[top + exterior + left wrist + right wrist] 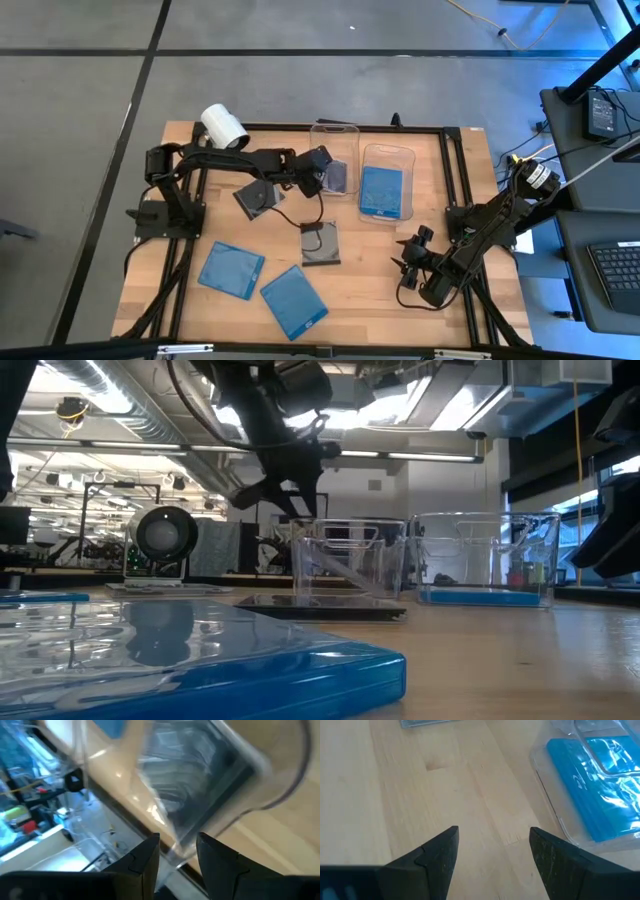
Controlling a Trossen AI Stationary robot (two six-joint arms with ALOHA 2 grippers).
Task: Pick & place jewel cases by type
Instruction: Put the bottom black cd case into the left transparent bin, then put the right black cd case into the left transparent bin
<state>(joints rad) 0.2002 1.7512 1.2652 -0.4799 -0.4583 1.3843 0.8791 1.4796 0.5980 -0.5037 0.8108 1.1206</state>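
Observation:
My left gripper (pixel 322 176) hangs open just above the left clear tub (pixel 334 135), at its near-left side; in the low view it (pixel 285 500) is over the tub's rim. A dark jewel case (pixel 200 785) lies slanted inside that tub, leaning on its wall (pixel 340 572). Two more dark cases (pixel 255 197) (pixel 321 243) and two blue cases (pixel 231 269) (pixel 294 300) lie flat on the table. A blue case (pixel 381 190) lies in the right tub. My right gripper (pixel 410 262) is open and empty over bare wood at the right.
A white cylinder (pixel 223 127) lies at the far left corner. The right tub (pixel 560 820) stands just beyond my right gripper (pixel 492 855). A black frame rail (pixel 455 190) runs along the table's right side. Bare wood lies between the right tub and the near edge.

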